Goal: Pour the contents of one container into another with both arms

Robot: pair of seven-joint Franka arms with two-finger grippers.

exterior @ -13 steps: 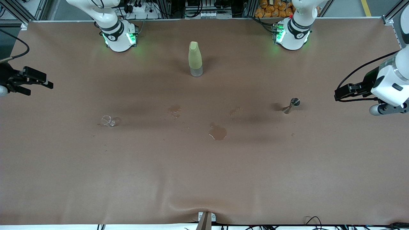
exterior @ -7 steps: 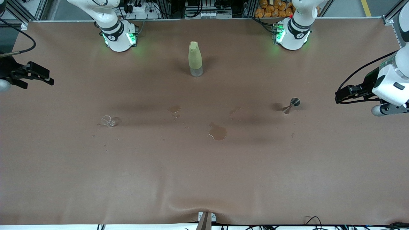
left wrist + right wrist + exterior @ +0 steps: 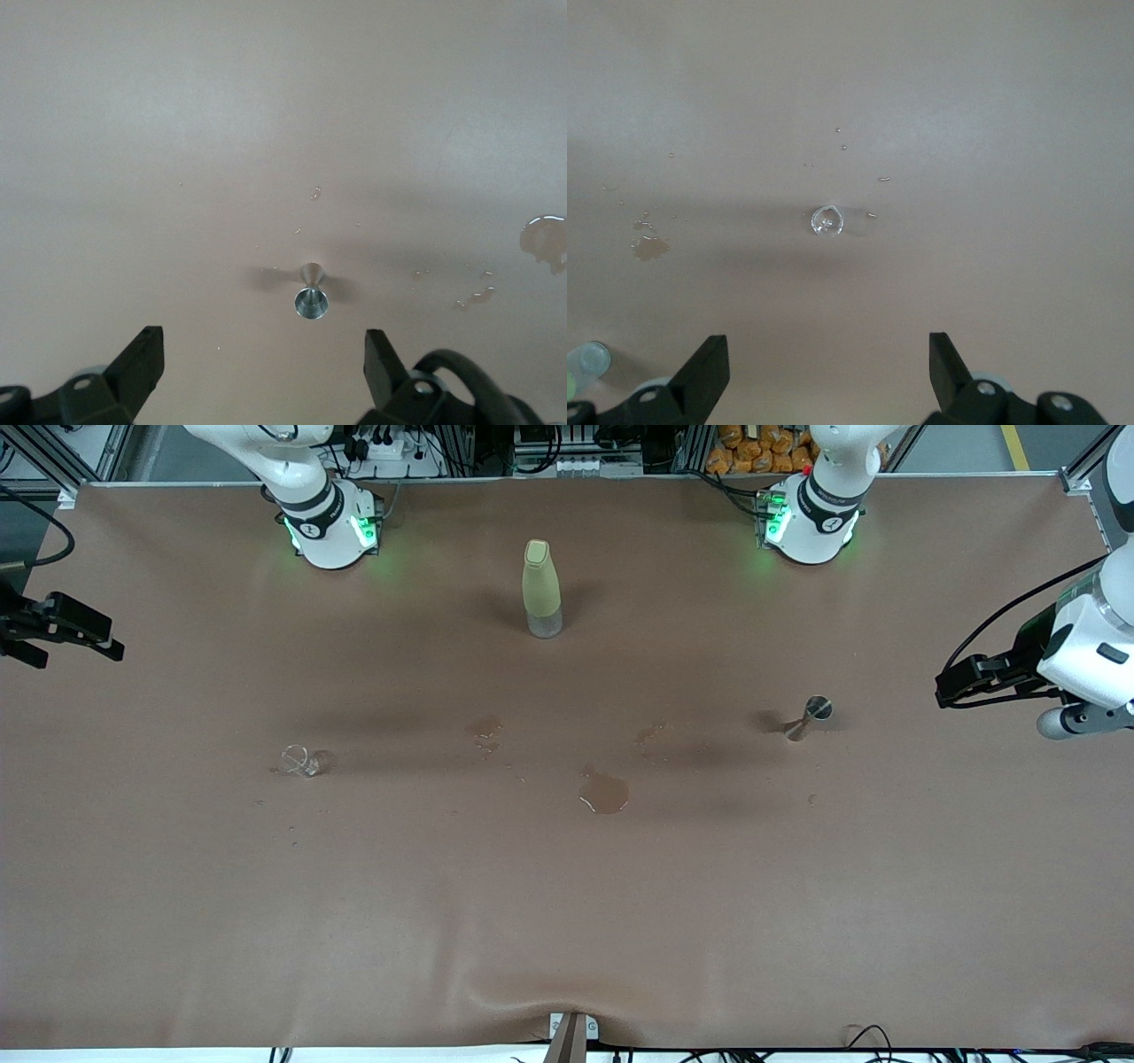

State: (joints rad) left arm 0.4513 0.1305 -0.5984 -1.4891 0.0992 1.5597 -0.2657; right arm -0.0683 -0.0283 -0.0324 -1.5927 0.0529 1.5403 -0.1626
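Brown paper-covered table (image 3: 567,921), aluminium framing and cabling along the edge where the arm bases sit, both bases lit green.

Glass cup (image 3: 299,760) stands on the table toward the right arm's end, nothing touching it. Also seen in the right wrist view (image 3: 827,220), upright, small droplets scattered around it.

Jigger (image 3: 808,717) stands upright on the table toward the left arm's end, well apart from the cup. Left wrist view looks down into its open top cone (image 3: 311,298).

Yellow-green bottle (image 3: 540,587) stands upright between the two bases, farther from the front camera than cup and jigger.

Wet patches on the paper: largest puddle (image 3: 604,792) roughly mid-table between cup and jigger, slightly nearer the camera than both; smaller spill (image 3: 484,730) beside it, toward the cup.

Right gripper (image 3: 62,638) is in the air over the right arm's end of the table, fingers spread wide, holding nothing. Right wrist view confirms (image 3: 828,376): fingers apart, cup framed between them but well clear.

Left gripper (image 3: 961,682) is in the air over the left arm's end of the table, fingers wide apart, holding nothing. Left wrist view (image 3: 264,372): same, jigger well clear.
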